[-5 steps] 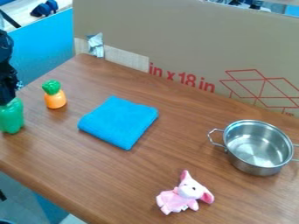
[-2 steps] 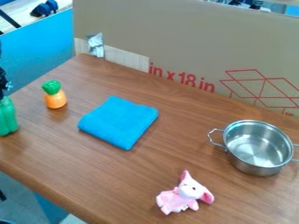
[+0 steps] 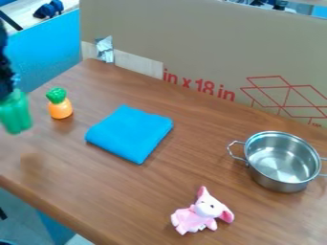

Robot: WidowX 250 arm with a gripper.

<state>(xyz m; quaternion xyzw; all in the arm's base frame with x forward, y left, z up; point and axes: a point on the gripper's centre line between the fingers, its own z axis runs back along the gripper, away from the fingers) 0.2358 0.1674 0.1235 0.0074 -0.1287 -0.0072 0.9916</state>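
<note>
At the left edge of the camera view, the black gripper [image 3: 9,92] points down, shut on the top of a green toy [image 3: 15,115] that looks like a pepper. The toy hangs above the wooden table, slightly tilted, with a shadow below it. Just right of it, an orange toy with a green top [image 3: 60,104] stands upright. A folded blue cloth [image 3: 131,134] lies farther right.
A metal pot [image 3: 281,179] with two side handles stands at the right. Near the front lies a pink plush toy [image 3: 191,220]. A tall cardboard panel [image 3: 204,43] borders the table's back side.
The gripper and the green toy shifted left at first, then came back right and rose off the table. The other things have stayed in place.
</note>
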